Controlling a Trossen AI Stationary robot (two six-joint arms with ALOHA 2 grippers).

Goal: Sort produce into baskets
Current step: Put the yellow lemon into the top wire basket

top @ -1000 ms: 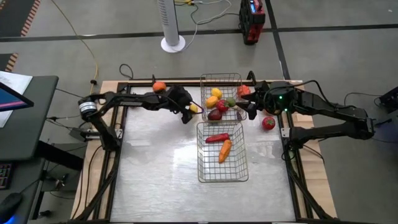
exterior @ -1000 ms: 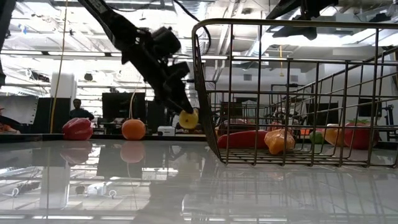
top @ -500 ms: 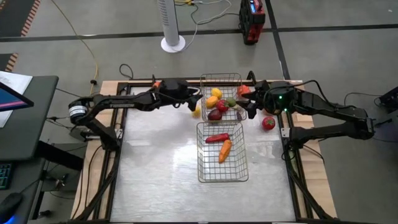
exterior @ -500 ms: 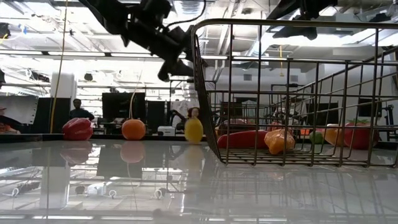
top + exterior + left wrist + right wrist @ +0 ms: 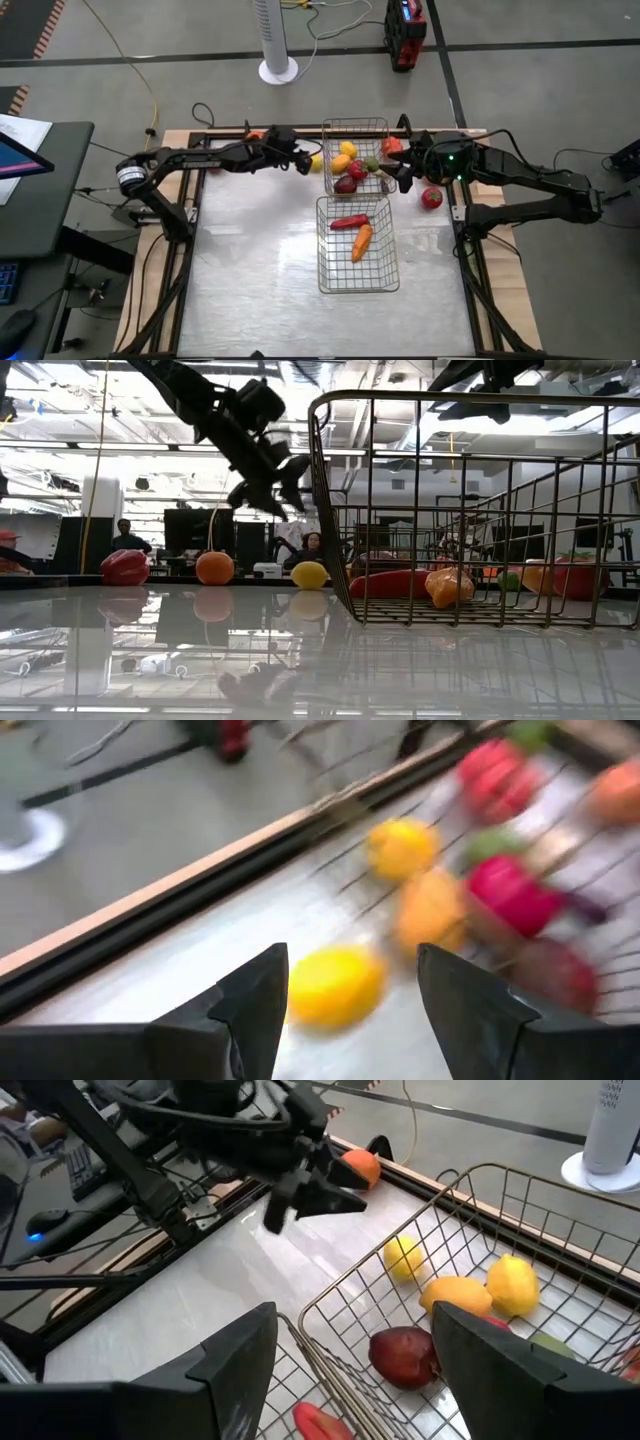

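A yellow lemon (image 5: 316,163) lies on its side on the table (image 5: 250,260), just left of the far wire basket (image 5: 355,122). My left gripper (image 5: 303,162) hangs open above the table beside the lemon (image 5: 335,985) and touches nothing. The far basket holds several fruits, among them a lemon (image 5: 347,150), a lime (image 5: 371,164) and a dark red apple (image 5: 346,184). The near basket (image 5: 320,245) holds a red pepper (image 5: 349,221) and a carrot (image 5: 361,241). My right gripper (image 5: 403,180) waits open above the far basket's right side, with nothing between its fingers.
A red tomato (image 5: 431,198) sits on the table right of the baskets. An orange (image 5: 214,567) and a red pepper (image 5: 124,567) rest near the far left edge, behind my left arm. Bare table spreads left of and in front of the near basket.
The lemon, held at my left gripper's fingertips a second ago, has dropped to the table beside the far basket, stood on end, then tipped onto its side. My left gripper has risen, shifted toward the far edge and rolled about its own axis.
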